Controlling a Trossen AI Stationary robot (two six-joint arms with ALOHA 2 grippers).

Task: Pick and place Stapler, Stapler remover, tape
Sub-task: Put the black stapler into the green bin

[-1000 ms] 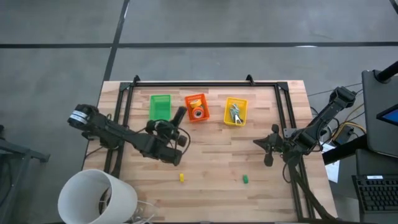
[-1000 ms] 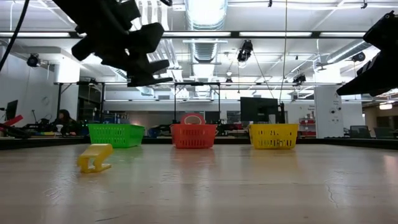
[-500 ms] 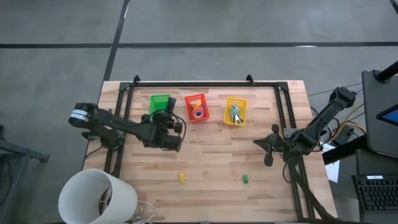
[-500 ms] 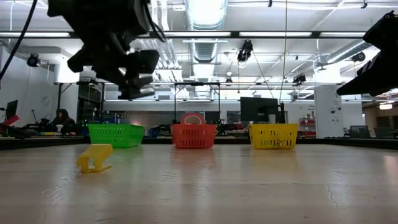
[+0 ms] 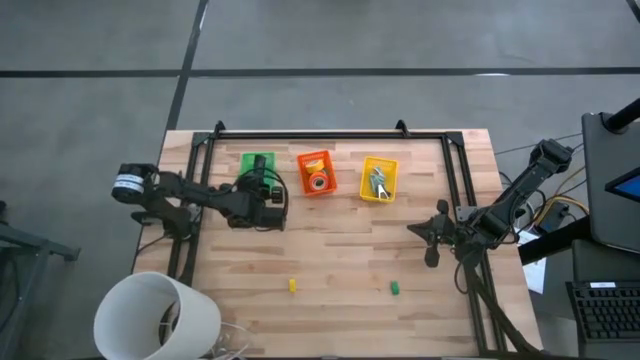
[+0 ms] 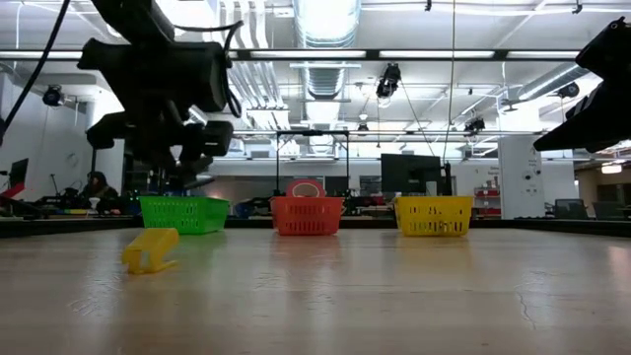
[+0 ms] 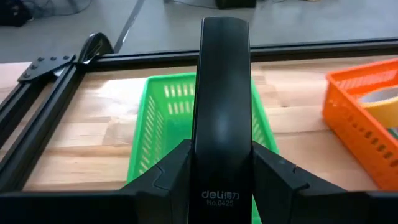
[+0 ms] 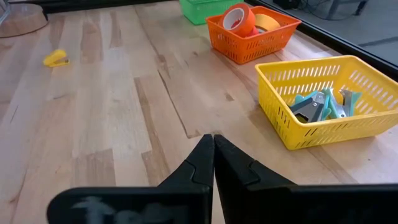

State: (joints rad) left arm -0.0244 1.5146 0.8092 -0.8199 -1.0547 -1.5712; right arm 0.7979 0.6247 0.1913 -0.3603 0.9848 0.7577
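High view: we are looking straight down on a wooden table (image 5: 340, 255). Nearest its front edge, a small yellow block (image 5: 292, 286) and a small green block (image 5: 394, 288) are lying well apart on the bare wood. Off the table's front left corner, a large white bucket-like container (image 5: 155, 316) is standing.

Farther back on the left, the left gripper (image 5: 268, 183) is hanging over the near end of a green basket (image 5: 257, 160). We are seeing it clamped on the stapler (image 7: 221, 93), a black oblong bar. In the left wrist view the stapler is jutting forward between the two dark fingers (image 7: 163, 177), its far end reaching out above the green basket's mesh floor. The low view is showing this gripper raised above the green basket, not touching it.

On the right side, the right gripper (image 5: 432, 236) is waiting above bare wood near the table's right edge. Its fingers are pressed together with nothing between them, as the right wrist view is showing.

Along the far side, three baskets are sitting in a row. Beside the green one, the orange basket (image 5: 315, 172) is holding the tape (image 8: 239, 18), a red-orange roll with a yellow roll just behind it. To its right, the yellow basket (image 5: 379, 179) is holding several teal and grey staple removers (image 8: 318, 103).

Beyond the table, the low view is showing a workshop with ceiling lights.
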